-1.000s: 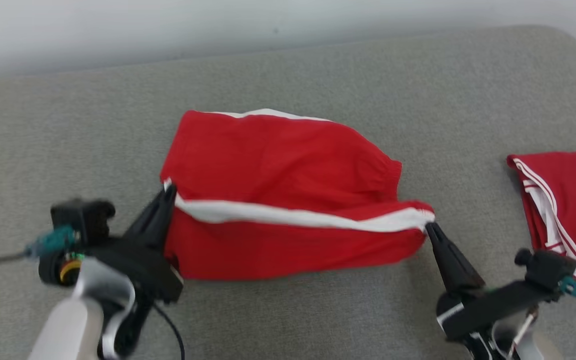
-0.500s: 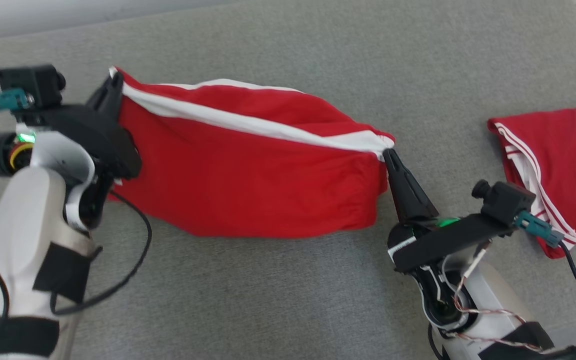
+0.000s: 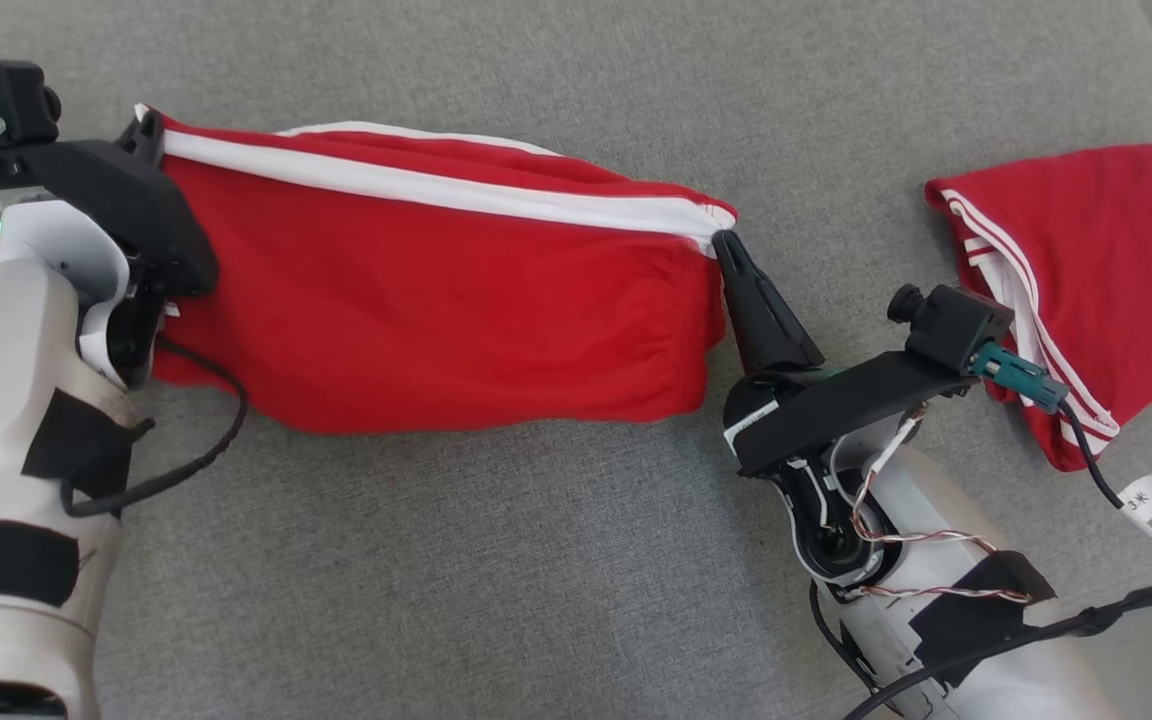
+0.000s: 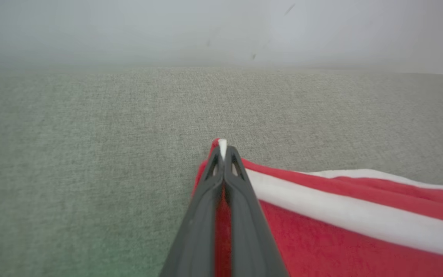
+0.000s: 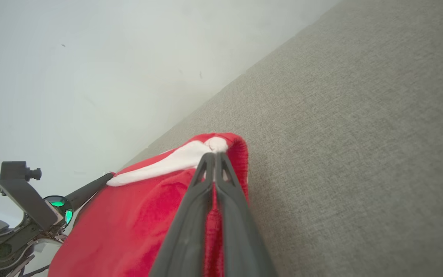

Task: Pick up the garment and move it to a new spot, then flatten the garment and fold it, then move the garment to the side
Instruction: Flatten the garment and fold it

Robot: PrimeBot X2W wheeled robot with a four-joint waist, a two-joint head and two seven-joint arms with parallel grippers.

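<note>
The left hand [image 3: 146, 125] and right hand [image 3: 721, 240] pinch the garment [image 3: 436, 290], fingers closed.

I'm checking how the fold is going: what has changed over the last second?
The left gripper and right gripper swept the red garment's striped edge away from the robot, over the layer beneath, nearly to its far white-trimmed edge. The head camera also tilted down. Unchanged: both grippers stay shut on that edge's two ends; the other red garment lies to the right.
</note>
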